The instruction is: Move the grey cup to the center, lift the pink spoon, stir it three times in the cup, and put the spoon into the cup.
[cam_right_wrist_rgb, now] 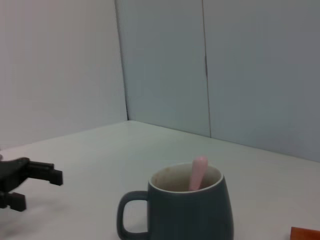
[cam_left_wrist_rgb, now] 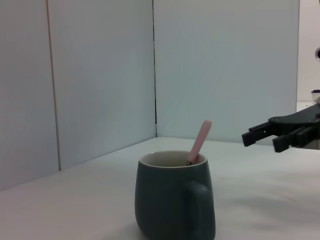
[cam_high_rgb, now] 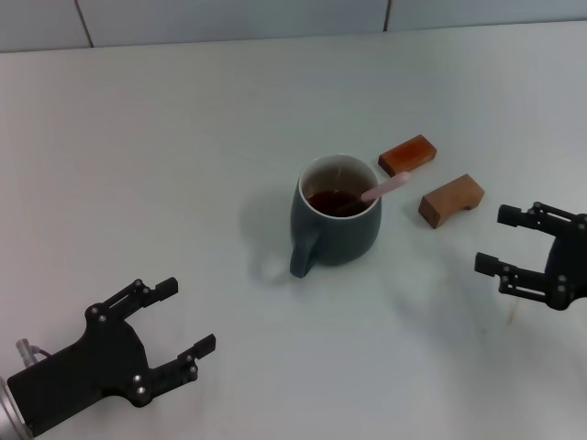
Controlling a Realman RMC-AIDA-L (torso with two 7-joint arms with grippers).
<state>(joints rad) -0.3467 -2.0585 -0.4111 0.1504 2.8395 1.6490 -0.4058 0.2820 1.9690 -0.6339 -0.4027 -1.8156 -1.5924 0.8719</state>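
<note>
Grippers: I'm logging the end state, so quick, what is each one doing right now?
Left gripper: open, empty, near the table's front left.
Right gripper: open, empty, right of the cup, which holds the spoon.

Slate-grey cup [cam_high_rgb: 337, 225] with cream inside, seemingly dark brown liquid; pale pink spoon [cam_high_rgb: 384, 187]; brown blocks [cam_high_rgb: 407, 154].

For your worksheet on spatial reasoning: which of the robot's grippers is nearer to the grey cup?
The right. The right gripper sits open beside the grey cup, beyond the brown blocks. The left gripper, also open, sits farther off, toward the robot on the cup's handle side.
</note>
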